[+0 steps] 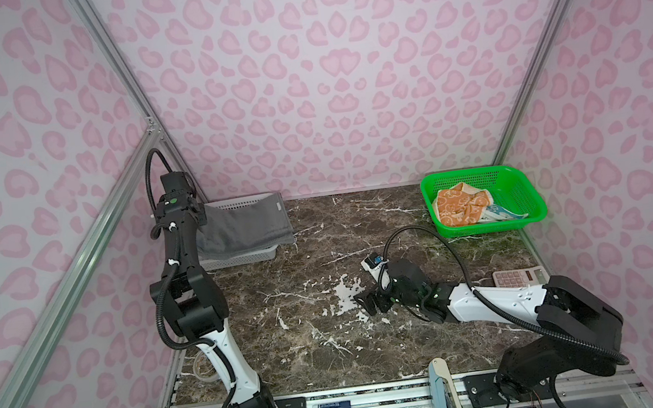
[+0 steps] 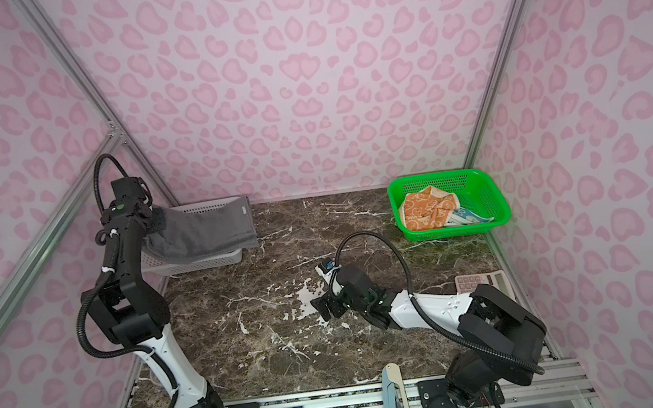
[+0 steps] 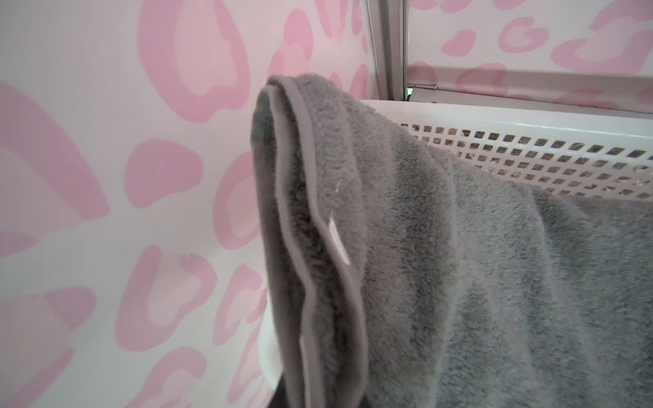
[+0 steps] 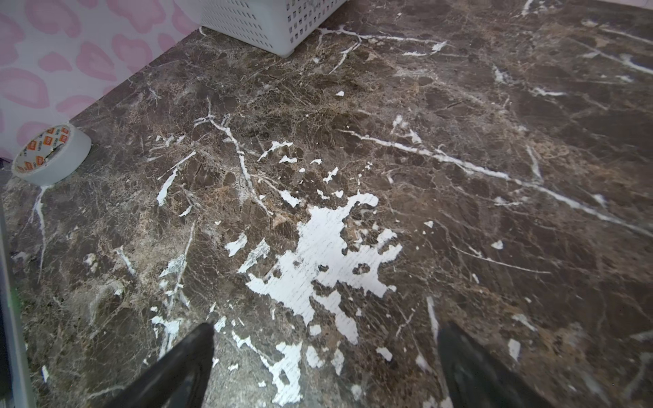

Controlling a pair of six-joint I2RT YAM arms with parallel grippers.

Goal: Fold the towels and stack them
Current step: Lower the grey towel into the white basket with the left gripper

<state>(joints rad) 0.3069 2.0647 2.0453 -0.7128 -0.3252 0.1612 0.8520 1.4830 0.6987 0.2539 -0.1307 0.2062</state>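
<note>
Both top cams are gazing down on the whole table [image 1: 334, 359] from high up front, while my wrist cams are peering close, L at the grey towel [image 3: 459, 282], R at the table.

The left arm [image 1: 189, 279] reaches up and away to the far-left corner, its left gripper [image 2: 152, 220] pinched on the grey towel [image 2: 202, 231]. The right arm [image 1: 494, 299] stretches low toward the middle, the right gripper [image 4: 325, 328] angled downward, jaws wide apart and empty.

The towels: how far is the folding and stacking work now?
Done: grey towel looks folded. In hand: left pincer, shut, holds its end over the white basket. Left: orange towel and blue towel lie crumpled in the green basket; right pincer is open, empty.
</note>
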